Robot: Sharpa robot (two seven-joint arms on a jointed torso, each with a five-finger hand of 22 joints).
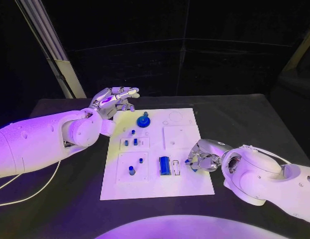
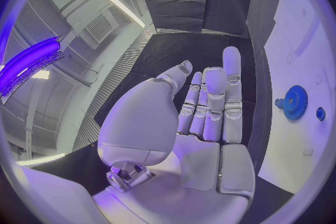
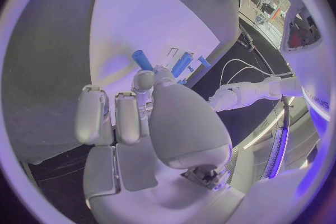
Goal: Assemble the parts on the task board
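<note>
The right hand [image 1: 203, 158] pinches a small blue peg [image 3: 143, 59] over the white board's [image 1: 180, 186] right side, just beside the blue cylinder [image 1: 164, 165]; the left hand [image 1: 114, 101], fingers loosely apart, is farther

A white cable [image 1: 26, 195] lies on the black table [image 1: 255, 119].

Apart from part of a brand name, "Sha…", on the robot's body, no text, label, brand, number or sign can be read anywhere. The task board [image 1: 183, 149] carries faint outlines and small marks near its recesses, but they are too small and blurred to make out as characters.
</note>
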